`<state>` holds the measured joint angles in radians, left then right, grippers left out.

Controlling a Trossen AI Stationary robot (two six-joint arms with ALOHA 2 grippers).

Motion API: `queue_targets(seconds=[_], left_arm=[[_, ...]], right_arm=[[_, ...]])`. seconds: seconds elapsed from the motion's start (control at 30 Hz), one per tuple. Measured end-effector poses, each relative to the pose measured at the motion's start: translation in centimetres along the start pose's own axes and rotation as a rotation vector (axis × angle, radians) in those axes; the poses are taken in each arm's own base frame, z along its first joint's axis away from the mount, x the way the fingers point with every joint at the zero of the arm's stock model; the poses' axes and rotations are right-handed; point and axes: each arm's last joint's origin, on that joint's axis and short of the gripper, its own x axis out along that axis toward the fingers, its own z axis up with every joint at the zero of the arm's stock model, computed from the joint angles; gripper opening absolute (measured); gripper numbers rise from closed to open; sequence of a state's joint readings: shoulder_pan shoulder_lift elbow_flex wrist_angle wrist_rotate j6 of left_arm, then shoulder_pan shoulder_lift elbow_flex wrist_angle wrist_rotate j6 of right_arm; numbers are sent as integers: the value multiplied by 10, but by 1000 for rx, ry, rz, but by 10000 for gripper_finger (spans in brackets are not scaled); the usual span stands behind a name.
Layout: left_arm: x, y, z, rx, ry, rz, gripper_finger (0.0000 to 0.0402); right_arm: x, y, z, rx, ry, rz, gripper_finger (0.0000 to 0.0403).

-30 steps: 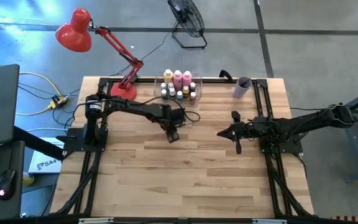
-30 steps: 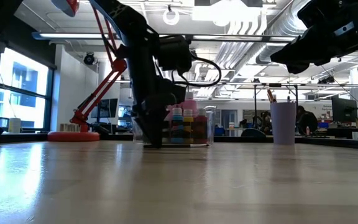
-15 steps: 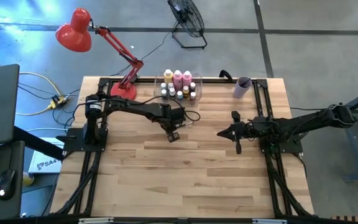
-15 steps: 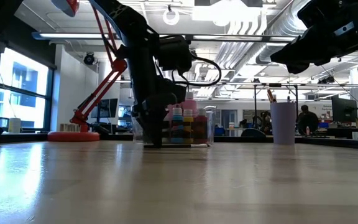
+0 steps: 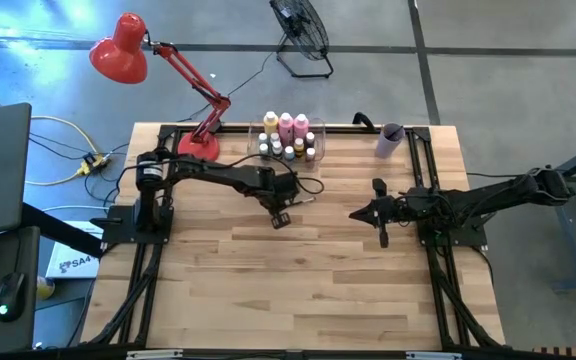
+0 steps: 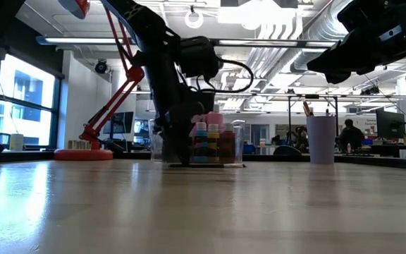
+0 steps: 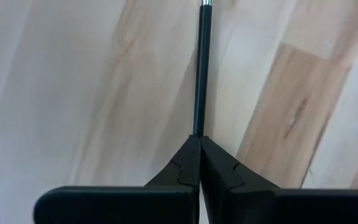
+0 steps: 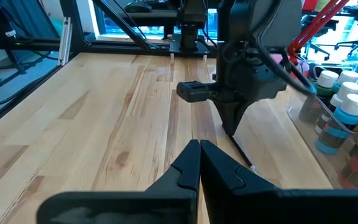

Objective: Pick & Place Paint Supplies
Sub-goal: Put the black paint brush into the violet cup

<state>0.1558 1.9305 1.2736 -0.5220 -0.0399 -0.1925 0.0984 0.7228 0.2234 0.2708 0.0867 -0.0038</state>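
Left gripper [image 7: 200, 138] down on the table, centre of the high view, jaws pinched together on the handle end of a thin dark paintbrush [image 7: 201, 74]. In the left wrist view the shaft runs straight out from the fingertips toward the top edge, with a glint of metal ferrule at the far end. The brush lies flat on the wooden table [image 5: 308, 270]; the low, end-on grip looks chosen because a thing this thin offers nothing else to bite (my reading, not seen).

In the right wrist view the same gripper stands nose-down mid-frame, the brush a dark line trailing from its tip toward lower right.

Just above it in the high view, upper centre: clear bin [image 5: 288, 140] at the table's back edge, packed with the paint bottles [image 5: 286, 128], tall pink and yellow ones behind, tiny white-capped ones in front. Upper right of that view, the lilac cup [image 5: 389, 139], with what looks like a brush standing in it in the low view; likely the home for brushes.

Right gripper [image 8: 199, 163] waits right of centre, clear of the table, fingers pressed together, empty.

Brush not yet lifted, as far as I can judge.
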Motion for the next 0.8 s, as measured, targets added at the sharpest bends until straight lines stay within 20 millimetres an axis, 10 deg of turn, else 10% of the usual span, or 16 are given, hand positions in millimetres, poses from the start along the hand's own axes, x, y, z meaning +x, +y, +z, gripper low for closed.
queue_targets(seconds=[0.8], left_arm=[[-20,-10,34,141,-358,-156,11]], right_arm=[[-2,0,0,-1,7,0,2]])
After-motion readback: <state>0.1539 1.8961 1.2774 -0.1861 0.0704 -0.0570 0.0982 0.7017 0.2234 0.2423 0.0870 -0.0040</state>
